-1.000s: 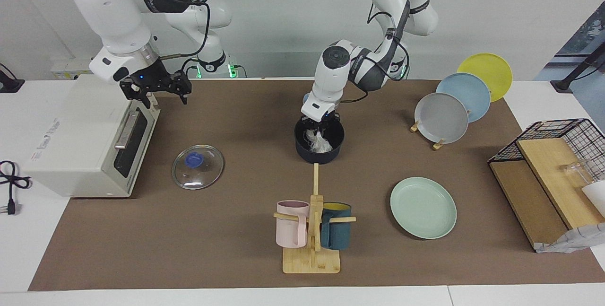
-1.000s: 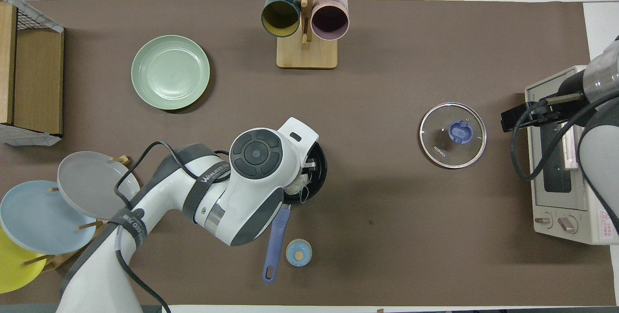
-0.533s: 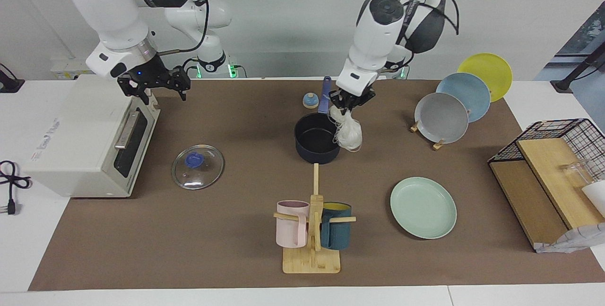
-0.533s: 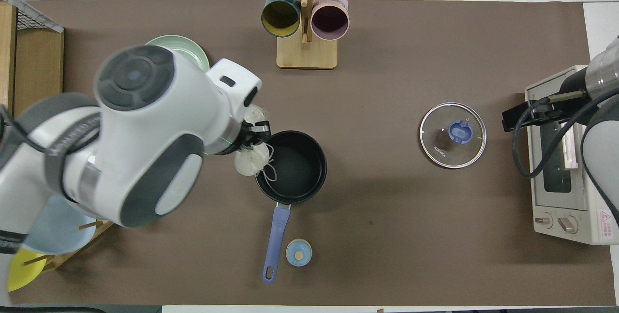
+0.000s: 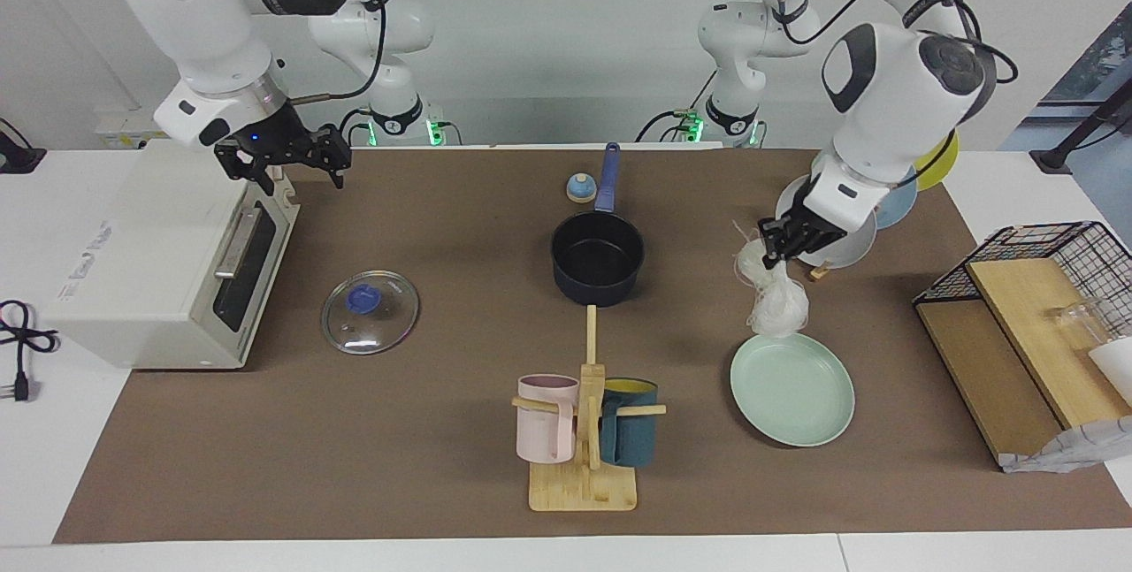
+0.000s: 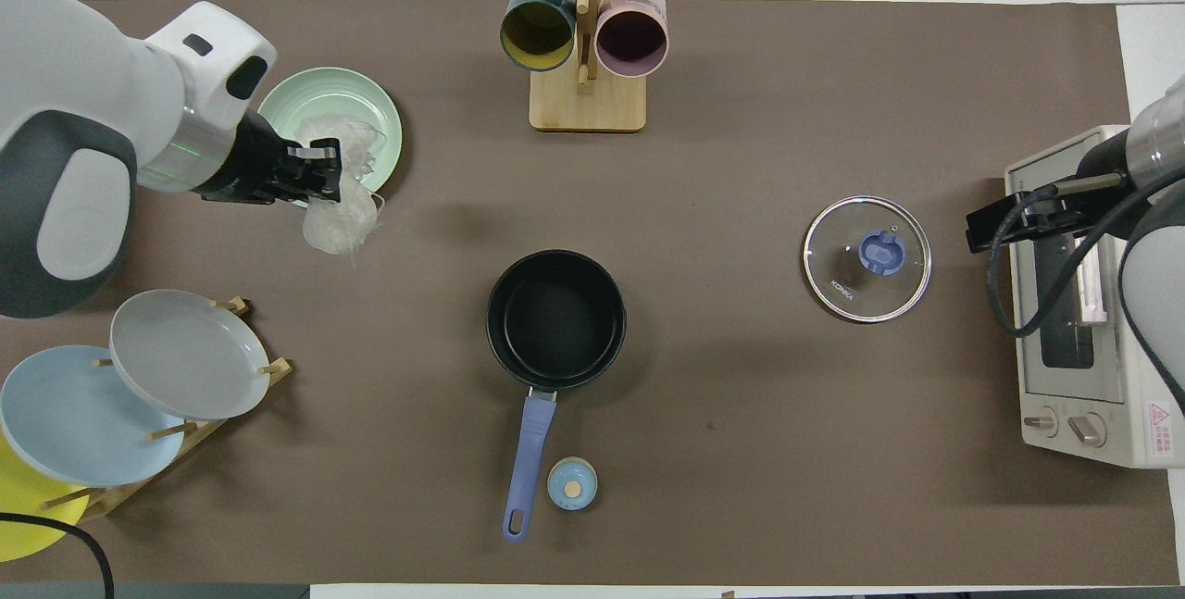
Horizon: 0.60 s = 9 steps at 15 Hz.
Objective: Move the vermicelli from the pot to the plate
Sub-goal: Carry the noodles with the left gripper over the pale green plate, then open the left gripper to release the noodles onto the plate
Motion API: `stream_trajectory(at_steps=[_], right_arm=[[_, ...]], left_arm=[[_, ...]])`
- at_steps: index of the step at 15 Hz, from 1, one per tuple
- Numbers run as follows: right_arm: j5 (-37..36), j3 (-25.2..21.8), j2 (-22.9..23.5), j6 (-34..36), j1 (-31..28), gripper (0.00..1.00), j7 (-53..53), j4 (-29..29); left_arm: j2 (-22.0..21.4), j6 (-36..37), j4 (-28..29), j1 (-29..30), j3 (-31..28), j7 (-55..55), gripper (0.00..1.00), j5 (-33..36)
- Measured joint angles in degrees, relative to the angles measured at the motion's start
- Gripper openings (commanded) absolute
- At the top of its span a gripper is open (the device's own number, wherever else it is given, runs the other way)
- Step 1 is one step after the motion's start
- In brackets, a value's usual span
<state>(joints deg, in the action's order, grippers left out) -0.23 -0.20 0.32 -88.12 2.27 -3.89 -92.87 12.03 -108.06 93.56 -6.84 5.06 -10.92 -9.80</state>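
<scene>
Glass lid point(image 5: 370, 312) with a blue knob lies flat next to the white toaster oven point(image 5: 168, 267). Pink mug point(image 5: 546, 418) and teal mug point(image 5: 629, 423) hang on the wooden mug rack point(image 5: 584, 475). Grey plate point(image 6: 188, 355), blue plate point(image 6: 79, 414) and yellow plate point(image 6: 23, 506) stand in a rack.

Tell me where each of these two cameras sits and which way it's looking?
Facing view: high across the table, looking at both robots; whole arms show, the left gripper holding the vermicelli over the mint-green plate.
Overhead view: above the robots' end, looking steeply down; only the arms' ends show.
Shared, half a turn apart: pot, plate, vermicelli, glass lid, toaster oven.
</scene>
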Motion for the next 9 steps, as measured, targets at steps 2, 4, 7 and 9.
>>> stream_trajectory(at_steps=[2, 4, 7, 9], right_arm=[[0.0, -0.2, -0.5, 0.0, -0.6, 1.0, 0.0, 0.0], [0.0, -0.3, -1.0, 0.0, -1.0, 1.0, 0.0, 0.0], [0.0, -0.3, -1.2, 0.0, -1.2, 1.0, 0.0, 0.0], [0.0, -0.3, -1.2, 0.0, -1.2, 1.0, 0.0, 0.0]], left_arm=[[3.8, -4.1, 0.1, 1.5, 0.0, 3.5, 0.0, 0.0], [7.0, -7.2, 0.1, 2.4, -0.1, 6.7, 0.0, 0.3], [10.1, -10.5, 0.6, 2.9, 0.0, 10.1, 0.0, 1.7], [11.2, -12.8, 1.3, 3.2, 0.0, 11.7, 0.0, 2.1]])
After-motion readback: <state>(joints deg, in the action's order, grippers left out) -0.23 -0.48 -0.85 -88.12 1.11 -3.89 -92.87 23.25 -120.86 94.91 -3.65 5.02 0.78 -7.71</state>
